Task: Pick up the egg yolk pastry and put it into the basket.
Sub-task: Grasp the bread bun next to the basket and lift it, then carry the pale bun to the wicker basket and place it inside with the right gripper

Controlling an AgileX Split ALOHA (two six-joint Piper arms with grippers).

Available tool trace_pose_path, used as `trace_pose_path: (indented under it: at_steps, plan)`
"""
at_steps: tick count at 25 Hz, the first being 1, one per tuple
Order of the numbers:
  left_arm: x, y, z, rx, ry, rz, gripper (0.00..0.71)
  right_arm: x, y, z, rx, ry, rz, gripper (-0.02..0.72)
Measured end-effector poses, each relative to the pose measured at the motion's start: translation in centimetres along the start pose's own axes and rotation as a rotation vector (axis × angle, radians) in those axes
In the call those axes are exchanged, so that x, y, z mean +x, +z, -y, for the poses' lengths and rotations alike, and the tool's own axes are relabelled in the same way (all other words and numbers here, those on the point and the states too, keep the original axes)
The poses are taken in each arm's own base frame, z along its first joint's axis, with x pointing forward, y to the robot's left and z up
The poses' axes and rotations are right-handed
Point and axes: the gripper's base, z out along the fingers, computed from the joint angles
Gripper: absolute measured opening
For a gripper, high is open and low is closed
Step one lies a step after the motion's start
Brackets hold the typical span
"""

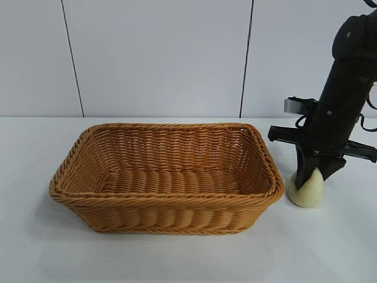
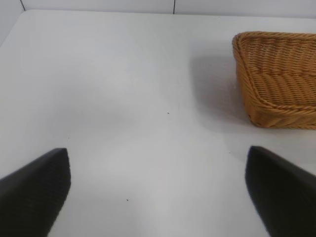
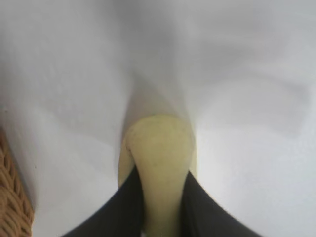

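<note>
We see the right gripper (image 1: pixel 310 178) pointing down at the table (image 1: pixel 188 259) just past the basket's right-hand end, its two dark fingers (image 3: pixel 123 207) closed narrowly on the egg yolk pastry (image 1: pixel 307 190), one on each side of the pale dome. In the right wrist view the pastry (image 3: pixel 160 163) looks pinched between them, narrowed where the fingers press and wider beyond their tips, so we judge it soft and likely to deform under a firmer squeeze. The lump sits on the table or barely off it; we cannot tell which, but it is close beside the basket (image 1: pixel 168 177), near the braided rim at that end without touching it. We read the steep downward approach as fitting a small, low thing that offers only its flanks to grip, and the nearness to the basket as leaving only a lift above the rim and a short carry across it. The basket itself holds nothing: its woven floor and sloping walls are bare throughout. Beyond the basket's opposite end, the left gripper (image 2: pixel 158 190) hovers idle over bare table with its fingers spread wide apart, and the basket's corner (image 2: pixel 276 79) shows ahead of it, well apart from the fingers.
</note>
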Motion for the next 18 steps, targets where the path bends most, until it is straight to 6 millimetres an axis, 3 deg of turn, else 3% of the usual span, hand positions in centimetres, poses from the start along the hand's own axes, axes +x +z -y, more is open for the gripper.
trace_pose_path:
  at_steps: [3,8,12,15,18]
  plan:
    - [0.0,0.0,0.0,0.000,0.000,0.001,0.692,0.0,-2.2,-0.5,-0.006,-0.026,0.026,0.085]
    - [0.0,0.0,0.0,0.000,0.000,0.001,0.692,0.4,-9.1,-1.7,-0.017,-0.078,0.145,0.077]
    - [0.0,0.0,0.0,0.000,0.000,0.001,0.692,1.2,-13.3,-2.3,-0.016,-0.109,0.237,0.077]
    - [0.0,0.0,0.0,0.000,0.000,0.001,0.692,1.7,-14.4,-2.7,-0.020,-0.120,0.261,0.077]
    - [0.0,0.0,0.0,0.000,0.000,0.001,0.692,2.1,-14.3,-4.2,-0.022,-0.158,0.259,0.077]
